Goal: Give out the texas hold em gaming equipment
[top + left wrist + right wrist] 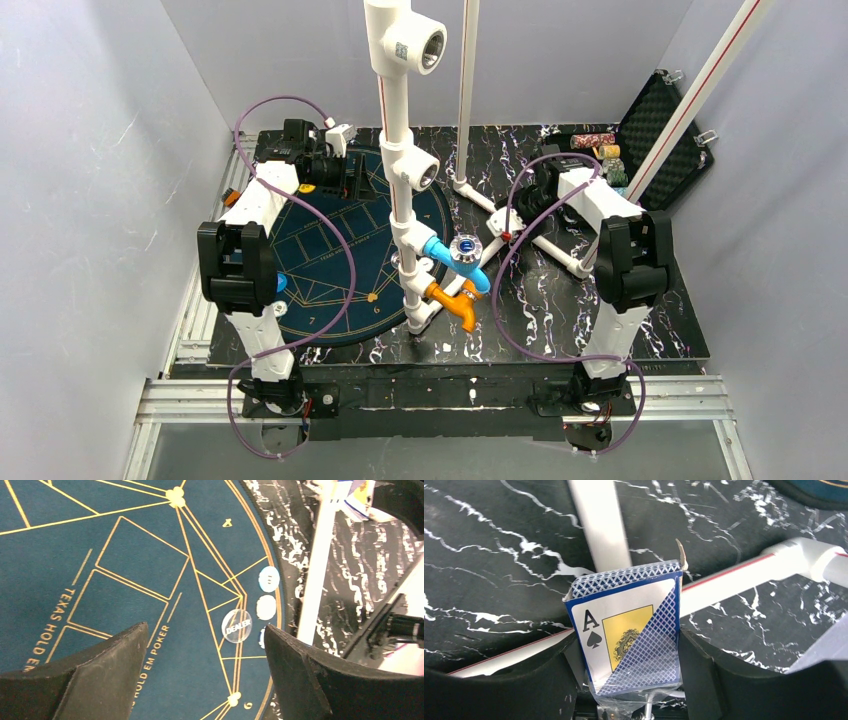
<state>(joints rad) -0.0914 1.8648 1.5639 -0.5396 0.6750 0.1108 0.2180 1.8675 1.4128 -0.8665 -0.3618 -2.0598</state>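
between right fingers (509, 690) stands the card box (629, 630).

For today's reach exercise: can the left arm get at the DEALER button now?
Probably yes: the DEALER button lies on open felt just ahead of the left claw, nothing between.

Gold lettering on the mat, one marked button, one card box.
In the left wrist view the blue felt mat (125, 580) reads "TEXAS HOLD EM POKER" toward seven o'clock, with an "8" near one o'clock and a 6 or 9 near five. The round button (236, 625) says "DEALER". The card box (629, 630) shows "A" over a spade at its ten o'clock corner.
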